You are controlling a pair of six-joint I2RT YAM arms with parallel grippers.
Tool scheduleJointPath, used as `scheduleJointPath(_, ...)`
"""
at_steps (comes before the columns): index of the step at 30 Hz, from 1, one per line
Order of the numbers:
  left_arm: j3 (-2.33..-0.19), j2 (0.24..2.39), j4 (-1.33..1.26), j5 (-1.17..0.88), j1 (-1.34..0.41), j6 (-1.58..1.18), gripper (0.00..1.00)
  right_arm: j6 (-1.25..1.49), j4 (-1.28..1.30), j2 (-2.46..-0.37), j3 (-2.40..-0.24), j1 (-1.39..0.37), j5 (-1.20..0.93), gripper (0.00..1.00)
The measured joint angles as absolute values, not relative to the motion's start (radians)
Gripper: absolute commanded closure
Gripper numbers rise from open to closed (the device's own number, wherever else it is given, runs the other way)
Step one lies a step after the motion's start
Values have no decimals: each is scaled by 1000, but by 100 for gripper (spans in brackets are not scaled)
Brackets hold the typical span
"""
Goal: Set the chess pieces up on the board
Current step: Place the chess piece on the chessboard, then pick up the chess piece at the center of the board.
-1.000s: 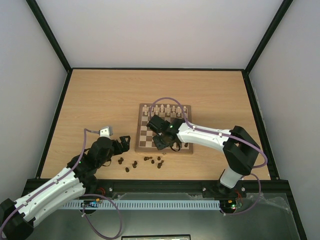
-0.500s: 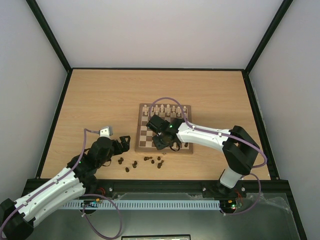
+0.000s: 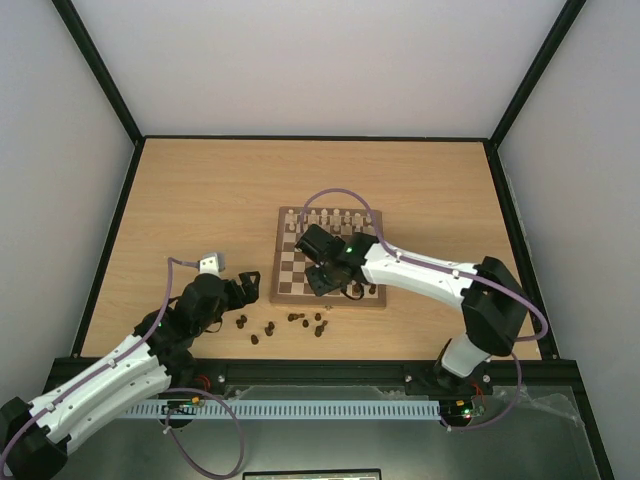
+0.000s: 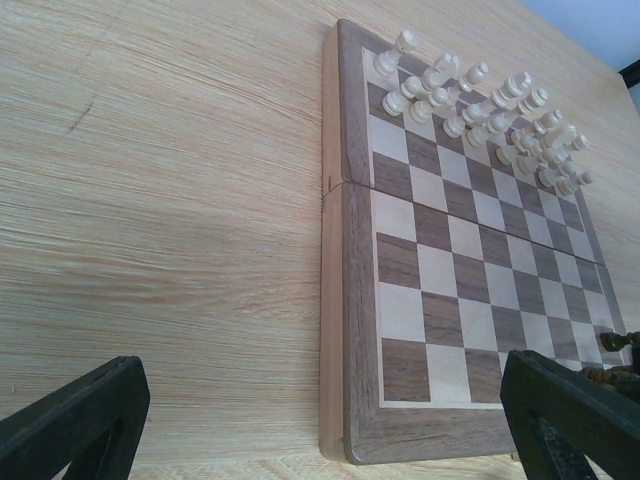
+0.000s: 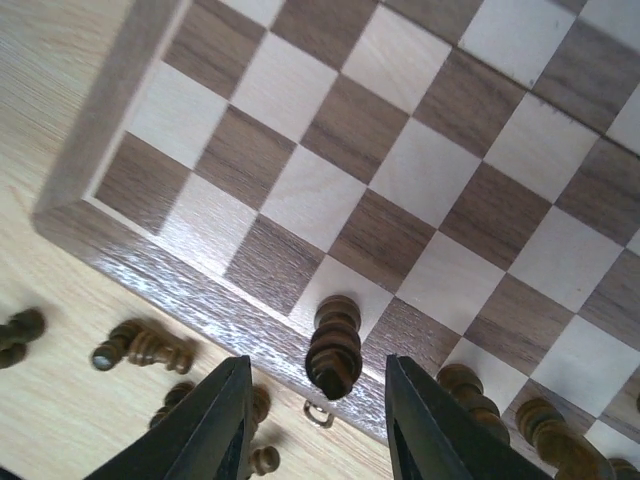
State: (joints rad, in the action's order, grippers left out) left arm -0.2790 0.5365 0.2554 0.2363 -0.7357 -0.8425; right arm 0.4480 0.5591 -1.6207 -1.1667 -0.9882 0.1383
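Left pincer (image 3: 246,283) wide open, right pincer (image 5: 318,400) parted

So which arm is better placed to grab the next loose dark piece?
Probably left: the left fingers are wide open, empty, and beside the loose chess pieces on the table. The right fingers straddle a piece standing on the board.

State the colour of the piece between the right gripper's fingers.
Dark brown chess piece; clearest in the right wrist view.

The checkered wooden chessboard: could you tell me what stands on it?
Pale cream pieces fill two far rows; dark brown pieces stand at the near edge. The white right arm hides some squares.
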Motion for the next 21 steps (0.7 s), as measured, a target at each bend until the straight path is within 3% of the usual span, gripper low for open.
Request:
scheduleJointPath(11, -363, 443, 352, 273, -736, -842, 1, 474, 572, -1508, -1193, -1111, 135, 63)
scheduleJointPath(21, -515, 326, 406, 270, -736, -846, 1, 505, 542, -1636, -1255, -1273, 74, 63)
